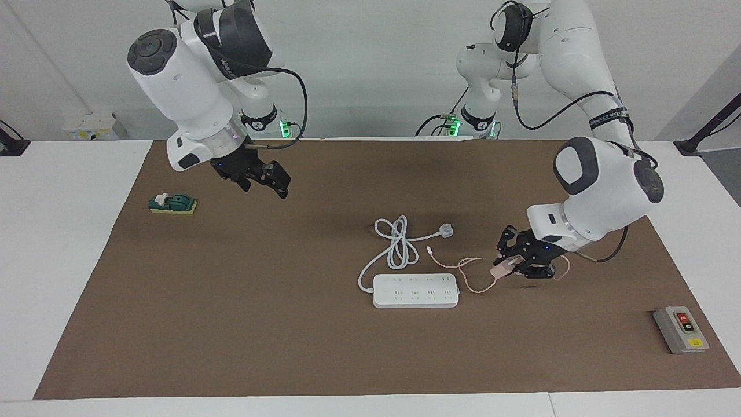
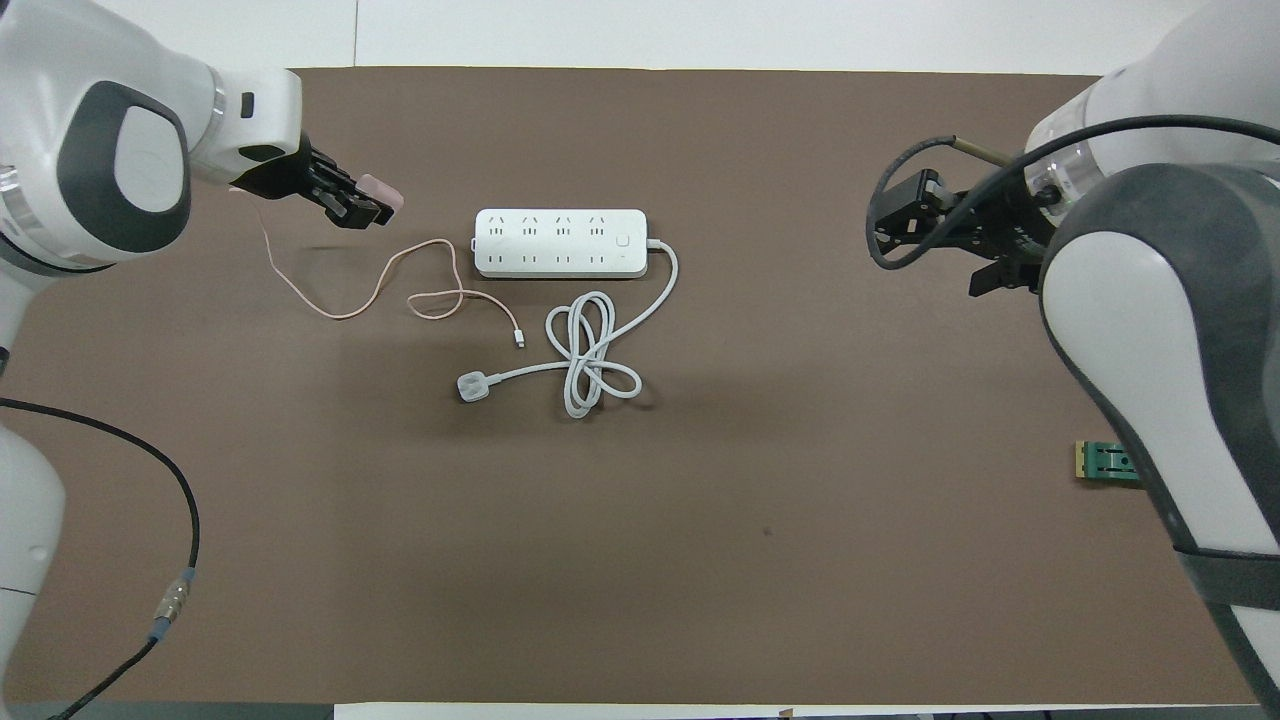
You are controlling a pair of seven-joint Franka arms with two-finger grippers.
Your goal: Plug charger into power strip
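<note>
My left gripper [image 1: 510, 267] is shut on the pale pink charger [image 1: 501, 269] and holds it well above the brown mat, beside the power strip toward the left arm's end of the table. The charger also shows in the overhead view [image 2: 382, 190] at the tip of the left gripper [image 2: 362, 207]. Its thin pink cable [image 1: 472, 279] trails in loops on the mat [image 2: 340, 310]. The white power strip [image 1: 415, 291] lies flat with its sockets up [image 2: 560, 243]. My right gripper [image 1: 267, 180] is open and empty, raised over the mat toward the right arm's end [image 2: 935, 235].
The strip's thick white cord [image 1: 396, 246] lies coiled nearer the robots, ending in a white three-pin plug [image 1: 444, 231]. A grey box with red and yellow buttons [image 1: 680, 329] sits at the left arm's end. A green block [image 1: 172, 204] lies at the right arm's end.
</note>
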